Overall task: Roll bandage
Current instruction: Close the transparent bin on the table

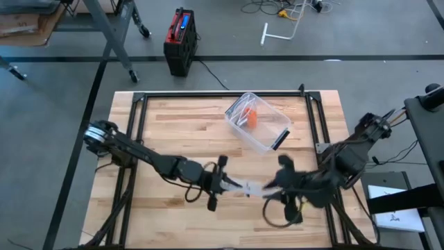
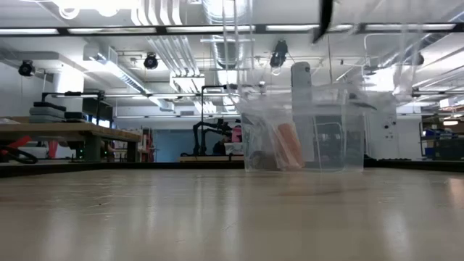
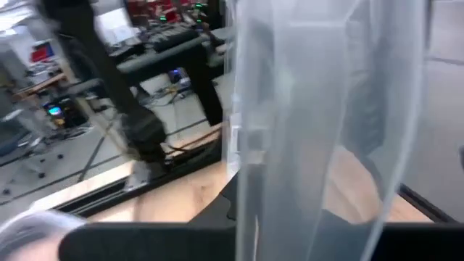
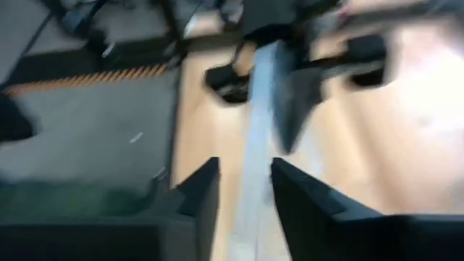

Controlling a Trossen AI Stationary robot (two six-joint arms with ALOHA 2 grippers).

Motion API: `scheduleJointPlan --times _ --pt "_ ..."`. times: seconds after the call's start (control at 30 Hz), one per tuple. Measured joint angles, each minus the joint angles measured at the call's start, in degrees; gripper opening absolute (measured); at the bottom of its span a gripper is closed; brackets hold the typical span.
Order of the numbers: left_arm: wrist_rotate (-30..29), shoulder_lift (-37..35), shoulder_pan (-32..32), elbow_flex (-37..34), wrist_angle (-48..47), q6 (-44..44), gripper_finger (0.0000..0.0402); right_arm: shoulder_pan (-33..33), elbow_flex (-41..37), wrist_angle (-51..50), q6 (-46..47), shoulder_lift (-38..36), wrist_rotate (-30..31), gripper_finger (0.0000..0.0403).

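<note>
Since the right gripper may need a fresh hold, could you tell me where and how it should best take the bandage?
Probably on the free strip of the bandage just beside the left gripper, which is shut on its end. The strip runs flat between the two arms, so the right gripper should come along it, one finger on each face.

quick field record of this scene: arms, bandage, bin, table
left gripper: shut on the bandage strip, above the table's front middle
right gripper: fingers parted, strip running between them; facing the left gripper
bandage strip: white, stretched between the two grippers
clear bin: behind the grippers, holds an orange item
table: wooden top, black frame
</note>
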Motion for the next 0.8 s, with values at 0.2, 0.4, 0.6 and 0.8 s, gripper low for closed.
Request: scheduleJointPlan --times 0.2,0.4,0.6,0.8 --pt "-2.4 -11.1 3.1 -5.5 1.9 -7.8 0.0002 3.3 1.4 -6.1 -5.9 -4.1 17.8 0.0186" --pt "-3.3 -20.8 10.9 -17.3 18.1 -22.1 0.0001 9.2 -10.1 -13.8 2.5 -12.3 38.3 0.0228" --pt "-8.9 -21.7 18.9 -23.6 29.6 -32.7 0.0 5.3 -25.4 -4.5 4.0 -17.8 48.4 0.023" --pt "-17.0 -16.1 21.0 -18.7 33.0 -31.7 0.0 -3.5 -32.6 28.7 -25.7 -15.7 49.5 0.0216"
